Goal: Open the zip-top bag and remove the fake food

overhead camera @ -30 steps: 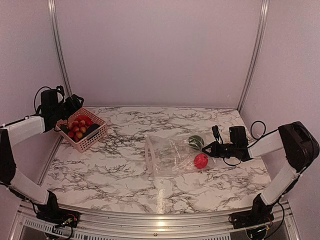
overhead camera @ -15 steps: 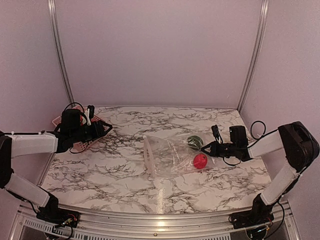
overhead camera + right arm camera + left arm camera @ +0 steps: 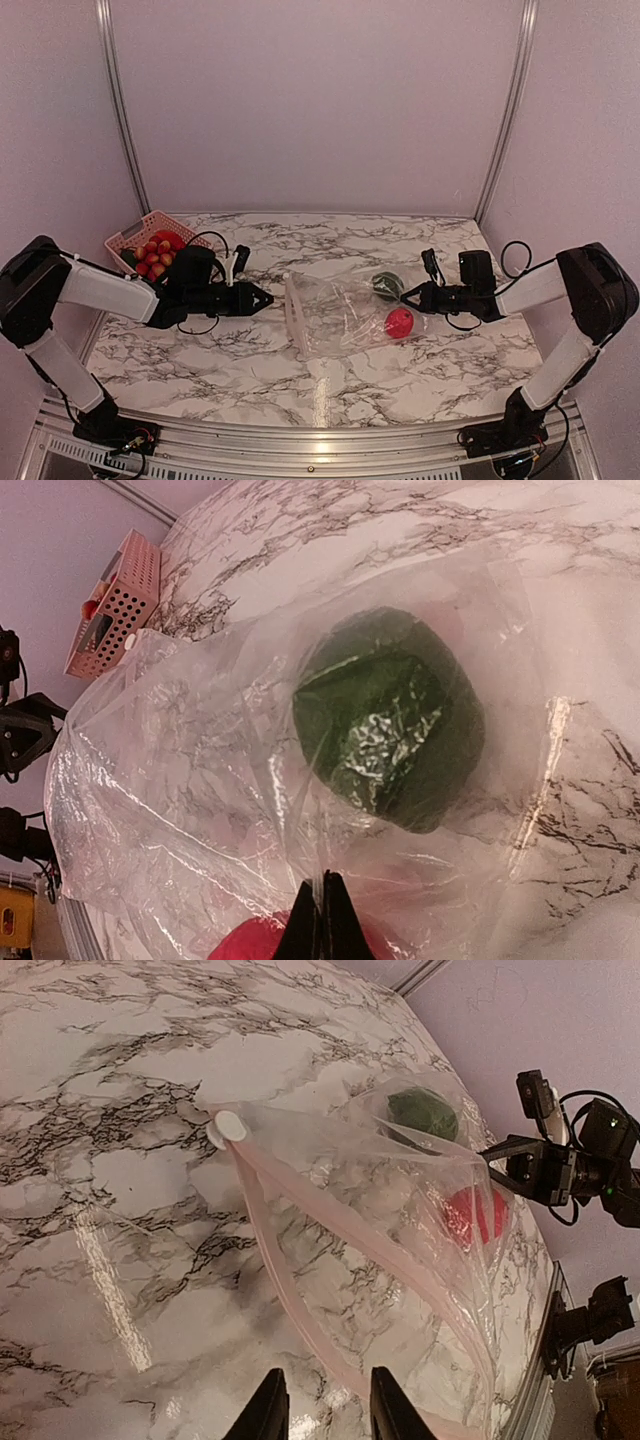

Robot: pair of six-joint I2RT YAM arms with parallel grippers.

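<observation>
The zip-top bag [image 3: 340,315] lies mid-desk. Its zip strip [image 3: 300,1260] is on the left edge, facing my left gripper [image 3: 265,298]. The fake food left inside, one green piece [image 3: 391,284] and one red piece [image 3: 400,322], sits at the far closed end. My right gripper [image 3: 322,920] is clamped shut on the film at that end, just beside the red piece. My left gripper is empty, its fingers a narrow gap apart, and sits low just short of the strip without touching it. From the left wrist view the mouth appears to gape, the upper lip arching above the lower strip.

Step in hand, as I judge it: enter the mouth and reach the food. The right hold should anchor the bag so that it cannot slide. I would pass the left fingers between the lips, low along the desk [image 3: 230,360], clear of the strip, and widen them only near the red piece. The film is floppy and may snag or bunch ahead of the fingers. The pink basket [image 3: 125,240] stands well apart at far left.
</observation>
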